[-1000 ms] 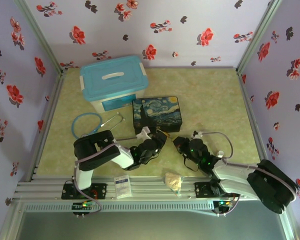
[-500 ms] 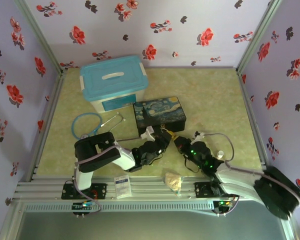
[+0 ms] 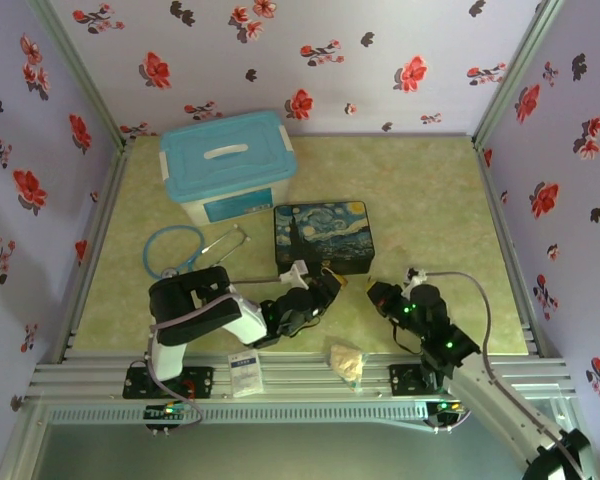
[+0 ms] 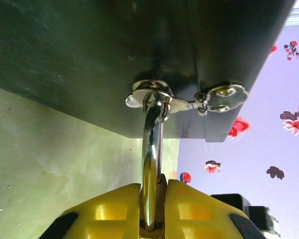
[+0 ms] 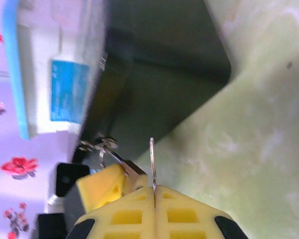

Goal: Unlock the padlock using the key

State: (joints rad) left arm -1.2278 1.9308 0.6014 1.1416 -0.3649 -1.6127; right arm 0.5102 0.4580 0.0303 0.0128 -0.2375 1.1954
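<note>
While the padlock hangs by its silver shackle through the clasp on the front of the starry-night box, my left gripper is clamped right on it, so I can't make out the brass body. The key pokes straight up out of my right gripper, jaws pinched together on it, close beside the left one but apart from the lock. Behind the box sits the blue-lidded bin, with a blue stethoscope off to the box's left on the green table.
</note>
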